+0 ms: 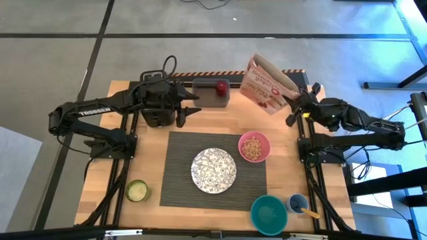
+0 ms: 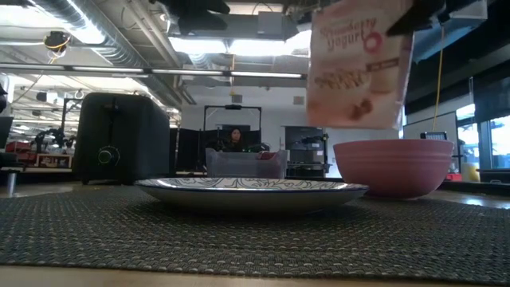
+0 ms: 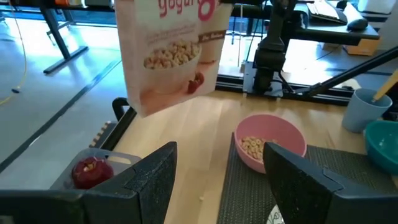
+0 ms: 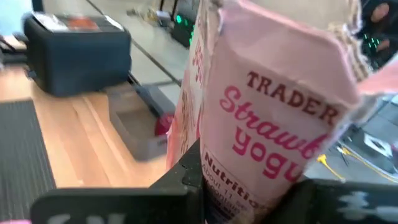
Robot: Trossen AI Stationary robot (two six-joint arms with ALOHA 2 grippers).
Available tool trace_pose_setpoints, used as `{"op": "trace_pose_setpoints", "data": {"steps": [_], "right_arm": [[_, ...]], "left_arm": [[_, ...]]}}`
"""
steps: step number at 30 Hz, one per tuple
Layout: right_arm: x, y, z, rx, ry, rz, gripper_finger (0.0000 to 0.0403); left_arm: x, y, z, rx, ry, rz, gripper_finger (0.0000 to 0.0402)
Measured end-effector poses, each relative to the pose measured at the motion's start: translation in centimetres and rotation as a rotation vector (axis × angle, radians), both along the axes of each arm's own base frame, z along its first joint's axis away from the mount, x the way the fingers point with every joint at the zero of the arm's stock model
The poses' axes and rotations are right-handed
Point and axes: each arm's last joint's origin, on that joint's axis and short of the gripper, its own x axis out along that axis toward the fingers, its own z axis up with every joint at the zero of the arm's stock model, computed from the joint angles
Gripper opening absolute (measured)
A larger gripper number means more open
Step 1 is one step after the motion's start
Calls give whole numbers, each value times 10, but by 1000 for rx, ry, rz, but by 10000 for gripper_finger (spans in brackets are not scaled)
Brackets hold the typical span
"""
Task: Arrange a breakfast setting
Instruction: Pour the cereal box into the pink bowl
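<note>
The wooden worktop (image 1: 100, 167) carries a dark grey ribbed mat (image 1: 253, 181) at its centre, with the white patterned plate (image 1: 214, 169) in the mat's middle and the pink bowl (image 1: 254, 147) on the mat's far right corner. From above and in the left wrist view the bowl holds cereal rings; the low view shows only its outer wall. A pink cereal box (image 1: 265, 85) hangs tilted over the far right of the worktop, pinched by the right end effector (image 1: 293, 100); the right wrist view shows the dark fingers clamped on its lower edge. The left end effector (image 1: 188, 110) sits near the far edge, fingers spread with nothing between them. A black toaster (image 2: 121, 137) shows in the low view. Beside the left end effector, a grey tray (image 1: 211, 93) at the far edge holds the small red apple (image 1: 221, 86). A teal bowl (image 1: 269, 214), a blue cup (image 1: 297, 203) and a green-lidded jar (image 1: 137, 191) stand along the near edge.
</note>
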Motion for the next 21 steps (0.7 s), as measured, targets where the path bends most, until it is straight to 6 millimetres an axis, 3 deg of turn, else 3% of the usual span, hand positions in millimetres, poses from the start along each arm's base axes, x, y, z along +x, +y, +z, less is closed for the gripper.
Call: {"op": "trace_pose_setpoints", "data": {"steps": [5,17,21], "right_arm": [[-2,-8,-13,43,49,-95,47],[4,-37,-74,128,108,-203,47],[4,-44,-83,174,72,-194,47]], "left_arm": [[0,0,0,3,3,-1,233],[0,0,0,3,4,-1,233],[0,0,0,6,4,-2,233]]}}
